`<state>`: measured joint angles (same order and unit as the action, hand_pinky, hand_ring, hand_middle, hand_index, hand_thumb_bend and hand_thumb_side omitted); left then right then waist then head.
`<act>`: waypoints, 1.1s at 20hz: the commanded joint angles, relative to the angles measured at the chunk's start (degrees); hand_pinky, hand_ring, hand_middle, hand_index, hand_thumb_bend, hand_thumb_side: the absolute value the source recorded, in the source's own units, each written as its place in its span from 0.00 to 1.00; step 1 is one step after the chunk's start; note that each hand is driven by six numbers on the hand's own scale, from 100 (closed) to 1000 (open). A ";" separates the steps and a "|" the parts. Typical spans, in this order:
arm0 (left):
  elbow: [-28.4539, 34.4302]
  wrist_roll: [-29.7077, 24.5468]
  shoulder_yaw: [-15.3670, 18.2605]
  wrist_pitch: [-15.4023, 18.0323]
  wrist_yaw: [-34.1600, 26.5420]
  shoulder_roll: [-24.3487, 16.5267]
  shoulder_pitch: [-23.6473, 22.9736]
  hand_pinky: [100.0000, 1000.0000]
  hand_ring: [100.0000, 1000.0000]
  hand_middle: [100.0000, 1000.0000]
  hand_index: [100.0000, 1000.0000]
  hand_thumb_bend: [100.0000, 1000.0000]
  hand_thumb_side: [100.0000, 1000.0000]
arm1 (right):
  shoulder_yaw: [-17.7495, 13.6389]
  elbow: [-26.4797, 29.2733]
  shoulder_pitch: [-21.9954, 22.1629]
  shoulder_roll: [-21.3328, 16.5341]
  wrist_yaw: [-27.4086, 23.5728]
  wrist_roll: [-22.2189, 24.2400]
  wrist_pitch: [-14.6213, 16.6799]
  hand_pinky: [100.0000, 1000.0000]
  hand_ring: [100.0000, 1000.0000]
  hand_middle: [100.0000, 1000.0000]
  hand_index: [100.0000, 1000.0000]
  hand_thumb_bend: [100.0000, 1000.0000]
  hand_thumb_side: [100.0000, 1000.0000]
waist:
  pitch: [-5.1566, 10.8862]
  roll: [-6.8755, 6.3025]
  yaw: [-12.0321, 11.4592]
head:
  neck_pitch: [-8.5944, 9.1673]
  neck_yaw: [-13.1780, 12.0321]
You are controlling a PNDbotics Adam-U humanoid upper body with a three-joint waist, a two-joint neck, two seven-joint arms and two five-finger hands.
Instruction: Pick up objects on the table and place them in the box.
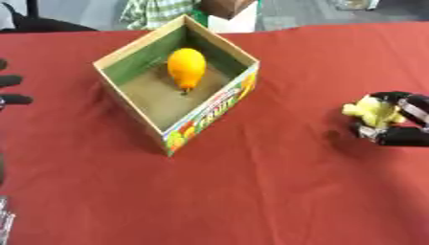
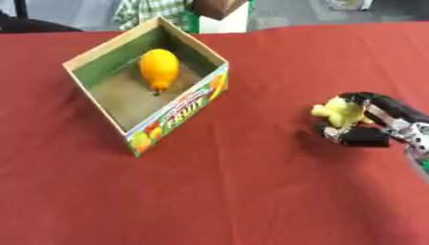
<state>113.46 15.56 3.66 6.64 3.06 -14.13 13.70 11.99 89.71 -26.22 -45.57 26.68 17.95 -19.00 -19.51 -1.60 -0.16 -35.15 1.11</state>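
Note:
A cardboard fruit box [image 1: 209, 112] stands open on the red table, turned corner-on toward me. Inside it lies an orange-yellow fruit [image 1: 186, 67] on the box floor. At the right edge my right hand [image 2: 373, 125] has its black fingers and thumb curled around a pale yellow lumpy object [image 2: 339, 111], low over the cloth. My left hand [image 1: 12, 91] shows only as dark fingertips at the far left edge, level with the box and well apart from it.
The red tablecloth [image 1: 251, 191] covers the whole near half. Beyond the far table edge a checked cloth [image 1: 159, 10] and a brown box [image 1: 226, 7] show.

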 commanded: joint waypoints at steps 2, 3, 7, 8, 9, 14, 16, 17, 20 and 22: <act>1.14 0.03 0.03 -0.23 0.11 -0.82 0.36 0.50 0.65 0.67 0.74 0.00 0.62 | -0.07 -0.10 0.09 -1.02 -2.08 -2.26 -0.81 0.84 0.95 0.70 0.87 0.00 0.53 | 1.04 0.15 -0.03 | 0.76 0.05; 1.14 0.01 0.02 -0.25 0.12 -0.81 0.37 0.50 0.65 0.67 0.74 0.00 0.62 | 0.00 -0.07 0.07 -1.06 -2.21 -2.56 -0.78 0.84 0.95 0.70 0.86 0.00 0.39 | 1.04 0.17 -0.04 | 0.78 0.05; 1.14 -0.04 0.01 -0.34 0.15 -0.75 0.31 0.50 0.65 0.67 0.74 0.00 0.62 | 0.16 -0.25 -0.13 -1.08 -1.88 -3.08 -0.50 0.81 0.92 0.68 0.85 0.00 0.11 | 1.03 0.22 -0.10 | 0.79 0.05; 1.14 -0.04 0.02 -0.36 0.16 -0.75 0.30 0.50 0.65 0.67 0.74 0.00 0.62 | 0.18 -0.26 -0.21 -1.10 -1.57 -3.28 -0.41 0.80 0.91 0.67 0.84 0.00 0.07 | 1.02 0.22 -0.11 | 0.77 0.04; 1.14 -0.05 0.02 -0.37 0.17 -0.75 0.28 0.50 0.65 0.67 0.74 0.00 0.62 | 0.21 -0.23 -0.30 -1.11 -1.13 -3.59 -0.33 0.79 0.90 0.66 0.83 0.00 0.04 | 1.01 0.23 -0.11 | 0.75 0.04; 1.14 -0.25 -0.03 -0.47 0.20 -0.66 0.24 0.50 0.65 0.67 0.74 0.00 0.62 | 0.62 0.14 -0.82 -0.99 1.09 -5.43 -0.30 0.74 0.86 0.66 0.82 0.00 0.10 | 0.98 0.24 -0.07 | 0.68 0.14; 1.14 -0.30 -0.05 -0.50 0.19 -0.65 0.24 0.50 0.65 0.67 0.73 0.00 0.62 | 0.89 -0.41 -0.98 -0.83 0.41 -4.65 -0.54 0.76 0.89 0.73 0.88 0.00 0.27 | 0.98 0.24 -0.08 | 0.70 0.17; 1.14 -0.32 -0.05 -0.52 0.19 -0.64 0.23 0.50 0.65 0.67 0.73 0.00 0.62 | 1.08 -0.79 -1.00 -0.77 -0.13 -3.96 -0.54 0.78 0.91 0.76 0.91 0.00 0.44 | 0.97 0.24 -0.11 | 0.74 0.16; 1.14 -0.33 -0.03 -0.64 0.20 -0.63 0.19 0.50 0.65 0.67 0.73 0.00 0.62 | 1.66 -1.89 -1.30 -0.80 -1.48 -1.43 -0.29 0.79 0.92 0.78 0.92 0.00 0.43 | 0.97 0.28 -0.14 | 0.77 0.20; 1.14 -0.34 -0.05 -0.69 0.21 -0.63 0.20 0.50 0.65 0.67 0.73 0.00 0.61 | 1.54 -2.20 -1.70 -0.82 -1.15 0.24 0.04 0.78 0.91 0.74 0.89 0.00 0.26 | 0.97 0.30 -0.12 | 0.81 0.20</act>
<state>113.46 15.19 3.65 6.05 3.07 -14.11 13.65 13.31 88.20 -27.84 -45.53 25.99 16.86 -19.08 -19.47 -1.30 -0.30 -34.98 1.16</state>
